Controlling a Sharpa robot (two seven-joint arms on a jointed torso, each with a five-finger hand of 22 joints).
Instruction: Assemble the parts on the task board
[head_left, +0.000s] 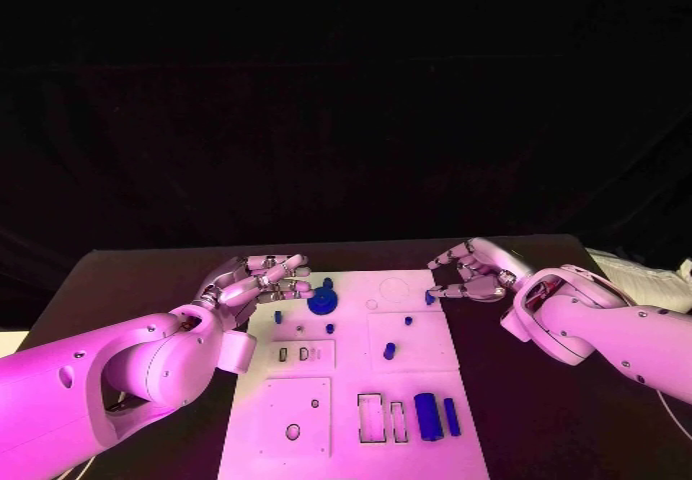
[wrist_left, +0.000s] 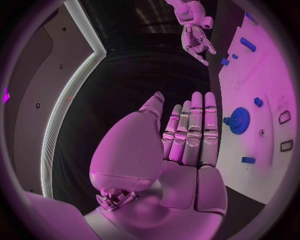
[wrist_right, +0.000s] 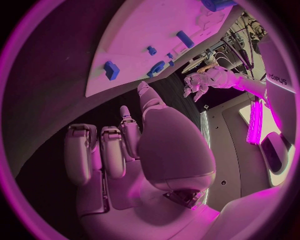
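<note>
Both hands hover over the far end of the task board (head_left: 346, 400), a flat white plate lying lengthwise in the middle of the matte black counter (head_left: 130, 275). The left hand (head_left: 260, 283) sits at the board's far left corner, and the left wrist view shows its fingers (wrist_left: 195, 131) stretched straight, side by side, gripping nothing. The right hand (head_left: 473, 272) hangs at the far right edge, metallic fingers curled loosely inward with gaps between them, nothing held; a small blue peg (head_left: 430, 297) stands on the board just below those fingertips, and whether they touch it cannot be told.

On the board, a blue toothed gear (head_left: 323, 300) lies flat near the left hand, round with a ribbed rim, clear in the left wrist view (wrist_left: 239, 120). Small blue studs are scattered across the middle, and a slanted oblong blue piece (head_left: 388, 350) sits right of centre. Toward the near end, a chunky dark-blue block (head_left: 427, 412) stands beside a thinner blue bar (head_left: 451, 416), next to two narrow rectangular slots (head_left: 384, 417) outlined dark. The near left panel carries a round hole (head_left: 293, 432). The board's surface looks smooth and glossy, with faint square panel outlines.
</note>
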